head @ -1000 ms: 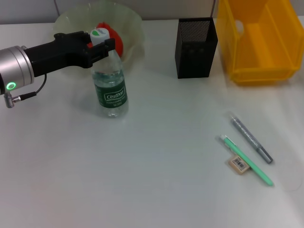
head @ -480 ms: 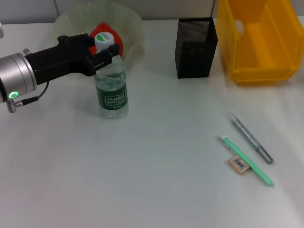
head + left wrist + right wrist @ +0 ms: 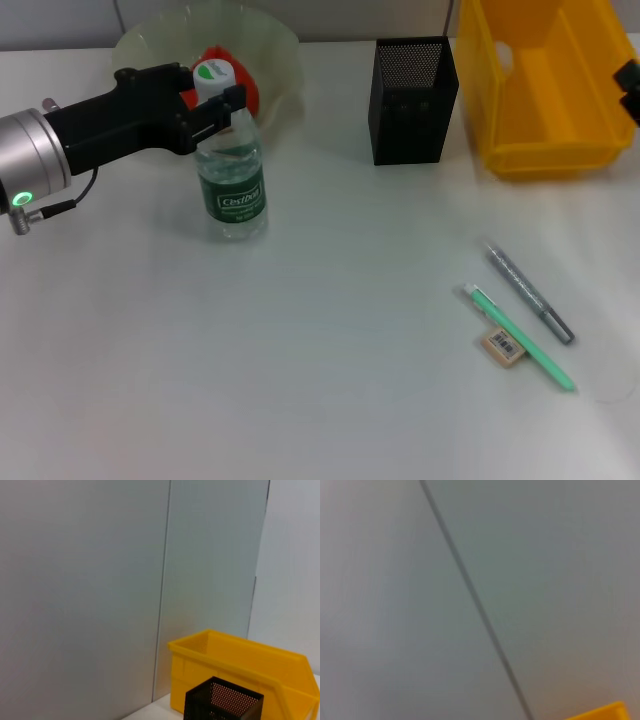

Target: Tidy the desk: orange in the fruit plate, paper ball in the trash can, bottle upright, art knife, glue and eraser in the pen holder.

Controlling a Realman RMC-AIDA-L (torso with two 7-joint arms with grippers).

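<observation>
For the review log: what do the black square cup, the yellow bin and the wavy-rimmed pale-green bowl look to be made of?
The black square mesh cup: probably metal, matte; fine perforations show on its inner wall. The big yellow rectangular bin: likely moulded plastic, smooth with a slight sheen. The wavy-rimmed pale-green bowl: translucent plastic or glass; the table shows through it.

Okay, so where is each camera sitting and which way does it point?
Head view: above the desk, looking down at the bottle by the left gripper; right gripper at the edge.
Left wrist view: looks level past the pen holder and trash can to a wall; no arm shows.
Right wrist view: wall, bin corner.
All share the trash can.
</observation>
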